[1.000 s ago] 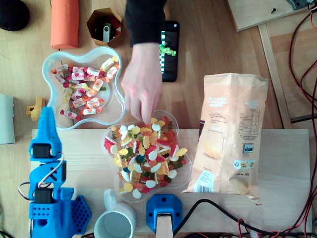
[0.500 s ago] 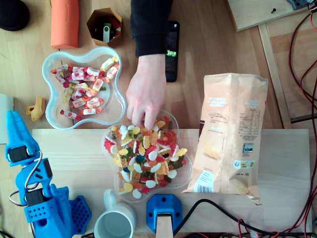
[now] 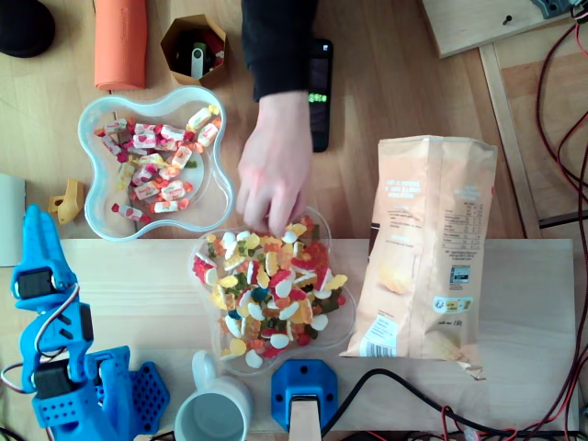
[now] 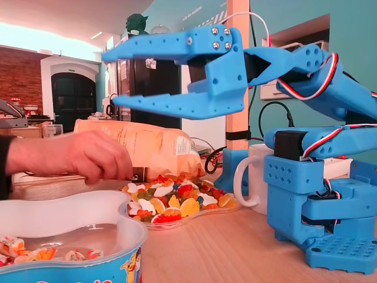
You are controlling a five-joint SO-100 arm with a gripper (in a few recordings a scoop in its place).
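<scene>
Over the pale wood tabletop (image 3: 413, 83) my blue claw (image 4: 112, 78) hangs with jaws partly open and empty, just left of the bowl of wrapped sweets (image 3: 209, 188) in the overhead view. My worry is the person's hand (image 3: 274, 175) dipping into the gummy dish (image 3: 347, 317) nearby: a rightward sweep could strike it or tip either bowl.

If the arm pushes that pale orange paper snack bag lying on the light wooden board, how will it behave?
The pale orange paper snack bag looks puffy and creased, so probably light and apt to crumple under a grip. Lying flat on the light wooden board, it should slide, not roll.
</scene>
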